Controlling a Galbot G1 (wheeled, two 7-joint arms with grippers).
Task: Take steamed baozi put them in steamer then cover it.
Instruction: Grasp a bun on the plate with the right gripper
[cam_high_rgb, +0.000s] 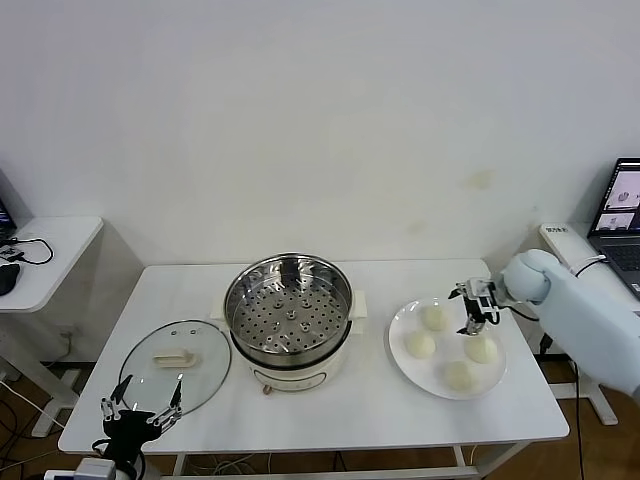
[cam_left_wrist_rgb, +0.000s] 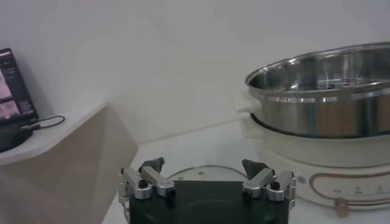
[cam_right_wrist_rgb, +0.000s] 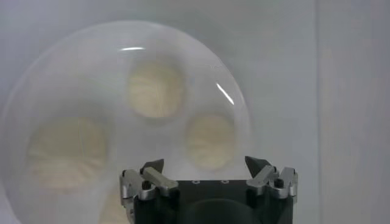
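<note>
A white table carries everything. The steamer stands on it near the middle, on its cream base. The cover lies flat on the table just beside the steamer, on the robot's left side. A white plate lies on the right side and holds the four steamed baozi.

No legible text, label, brand, number or sign on any item; laptop screen content too small to read
</note>
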